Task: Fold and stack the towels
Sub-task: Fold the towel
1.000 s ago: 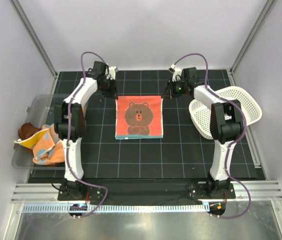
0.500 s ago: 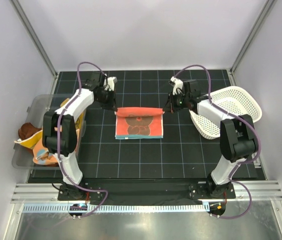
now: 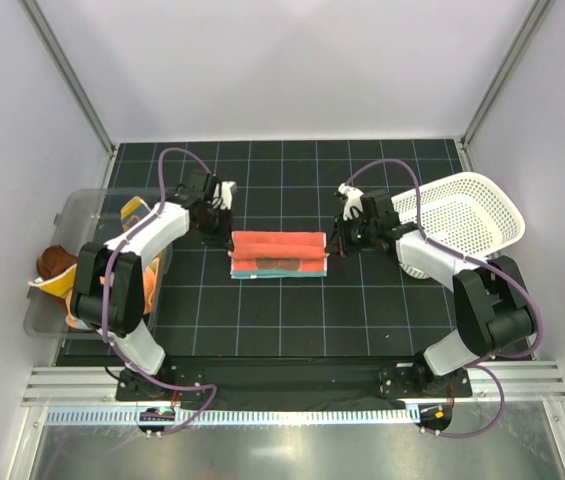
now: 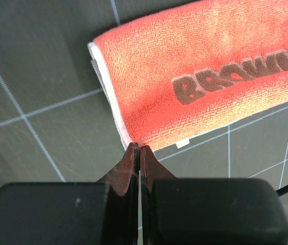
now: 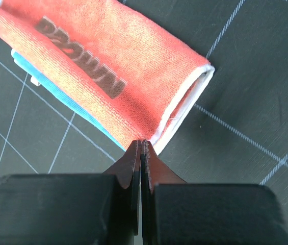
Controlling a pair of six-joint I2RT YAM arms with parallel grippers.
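Note:
A red-orange towel (image 3: 279,254) with dark "BROWN" lettering lies on the black grid mat, folded over into a long band with a light blue edge showing underneath. My left gripper (image 3: 230,238) is shut, pinching the towel's left near corner in the left wrist view (image 4: 137,148), where the towel (image 4: 200,76) fills the upper right. My right gripper (image 3: 330,240) is shut, pinching the right near corner in the right wrist view (image 5: 141,143), where the towel (image 5: 108,66) lies at the upper left. Other towels, a rust-brown one (image 3: 54,262) and a yellow-orange one (image 3: 50,285), lie in the clear bin.
The clear plastic bin (image 3: 47,318) stands at the left edge of the mat, partly hidden by my left arm. The white perforated basket (image 3: 467,215) stands tilted at the right, close behind my right arm. The booth walls stand close on both sides.
Both grippers have pulled the towel's far edge toward the near side. The flat towel with the bear face is now folded over, with the face covered and the lettering up.

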